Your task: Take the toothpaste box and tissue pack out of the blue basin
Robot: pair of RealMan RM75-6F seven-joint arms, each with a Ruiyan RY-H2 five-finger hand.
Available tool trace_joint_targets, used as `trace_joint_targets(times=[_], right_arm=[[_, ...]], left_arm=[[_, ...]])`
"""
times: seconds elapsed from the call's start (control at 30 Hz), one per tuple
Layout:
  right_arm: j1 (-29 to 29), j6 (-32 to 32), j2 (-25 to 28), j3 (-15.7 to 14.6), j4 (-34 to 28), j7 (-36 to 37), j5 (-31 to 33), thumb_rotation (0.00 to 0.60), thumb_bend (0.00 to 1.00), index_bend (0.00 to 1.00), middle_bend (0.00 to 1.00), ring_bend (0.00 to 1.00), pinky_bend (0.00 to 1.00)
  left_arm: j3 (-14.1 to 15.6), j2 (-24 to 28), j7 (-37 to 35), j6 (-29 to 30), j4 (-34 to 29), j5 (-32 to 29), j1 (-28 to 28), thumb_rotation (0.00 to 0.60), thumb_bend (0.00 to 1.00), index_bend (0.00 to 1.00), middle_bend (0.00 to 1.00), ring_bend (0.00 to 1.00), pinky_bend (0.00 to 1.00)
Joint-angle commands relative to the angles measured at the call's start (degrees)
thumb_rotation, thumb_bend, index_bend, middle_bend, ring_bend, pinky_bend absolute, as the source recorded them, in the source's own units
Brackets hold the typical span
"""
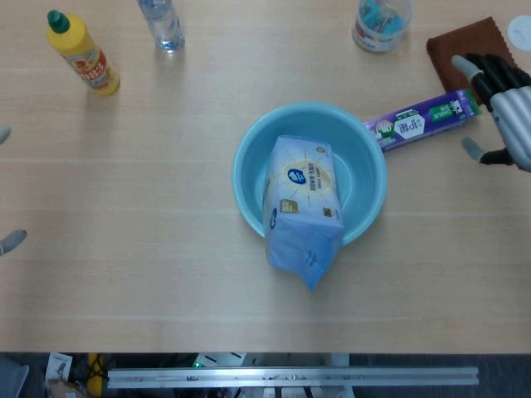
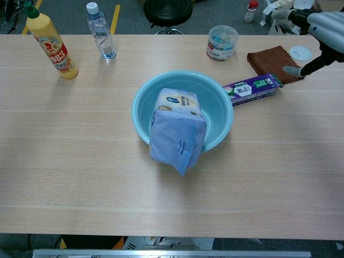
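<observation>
Right hand hangs at the table's 3 o'clock edge with its fingers spread, holding nothing. Of the left hand only fingertips show at 9 o'clock, so its state cannot be told. Nearest, the tissue pack leans over the 6 o'clock rim of the blue basin. Toothpaste box lies flat on the table at the basin's 2 o'clock, one end touching the rim. Beyond it sits a brown cloth.

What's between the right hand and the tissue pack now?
Head view: the toothpaste box on the table, then the blue basin's rim, lie between the right hand and tissue pack.
</observation>
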Motion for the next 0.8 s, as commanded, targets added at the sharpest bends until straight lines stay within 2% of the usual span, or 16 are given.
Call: trace_joint_targets(times=[0.03,0.13,0.27,0.4,0.47,0.53,0.8], right_arm=[[-1.7,1.3,2.7,-0.7,-1.9,1.5,-1.8,0.6,0.24,0.0,0.1,0.03,0.19],[-2.9,2.3,4.7,-1.1,-2.9,2.4,-3.2,0.6,0.23,0.0,0.11,0.04,0.19],[-3.6,2.3,5.3,-2.3,-3.7,2.3,-6.4,0.6,0.13,0.0,0.12,0.06,0.22],[-3.0,-0.3,5.3,-4.1,-4.6,1.2,-8.9,0.6,0.06,0.0,0.16,0.11,0.34],[-2.3,-2.2,4.8,-4.6,-4.7,0.0,-8.9,0.6,0.03,0.0,0.19,0.17,0.41],[-1.3,-4.6,4.2,-4.9,-4.9,-0.9,-8.3,0.6,0.02,0.0,0.21,0.21,0.45],[2.5,-9.2,-1.4,-4.5,-6.2,-5.7,-7.5,0.6,0.03,0.0,0.23,0.21,0.45]], left_arm=[[0.2,-0.1,-1.9,-1.8,0.6,2.1,-1.7,0.6,0.1,0.0,0.0,0.0,0.15],[0.4,-0.3,-4.4,-4.1,1.6,3.6,-3.6,0.6,0.1,0.0,0.0,0.0,0.15],[0.3,-0.8,-5.2,-5.7,2.4,3.8,-5.2,0.6,0.1,0.0,0.0,0.0,0.15],[0.2,-0.9,-5.3,-6.2,2.6,3.1,-5.8,0.6,0.1,0.0,0.0,0.0,0.15],[0.3,-0.7,-5.3,-5.8,2.6,2.9,-5.7,0.6,0.1,0.0,0.0,0.0,0.15],[0.3,-0.6,-5.5,-5.4,2.7,2.7,-5.6,0.6,0.1,0.0,0.0,0.0,0.15],[0.6,0.4,-5.8,-3.4,2.8,1.9,-4.6,0.6,0.1,0.0,0.0,0.0,0.15]])
